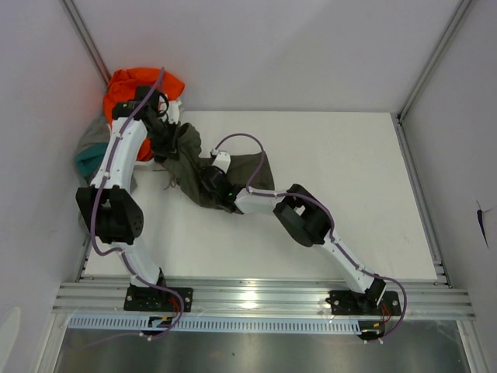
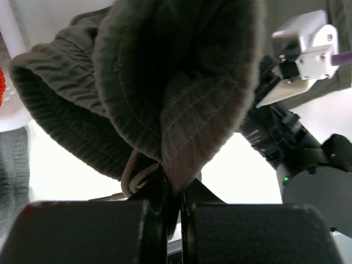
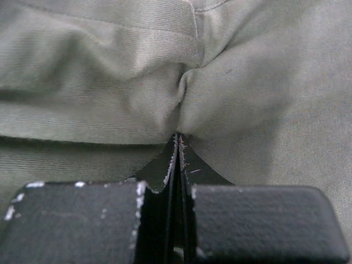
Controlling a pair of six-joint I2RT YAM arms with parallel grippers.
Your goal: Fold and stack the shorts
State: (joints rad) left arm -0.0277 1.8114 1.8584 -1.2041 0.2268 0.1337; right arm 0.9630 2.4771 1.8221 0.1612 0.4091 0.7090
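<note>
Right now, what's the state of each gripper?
Left gripper: closed on the olive green shorts, near the drawstring.
Right gripper: closed on a fold of the same shorts.

Overhead view looking down, both wrist views close up, all sharing the olive shorts (image 1: 190,167)

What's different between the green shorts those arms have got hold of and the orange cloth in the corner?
The olive shorts are pinched by the left fingers and the right fingers; no fingers hold the orange garment. The olive shorts stretch out between the arms, while the orange garment sits bunched in the far left corner. The olive shorts are dull green, the orange garment bright. Both are soft, crumpled cloth, not yet folded.
</note>
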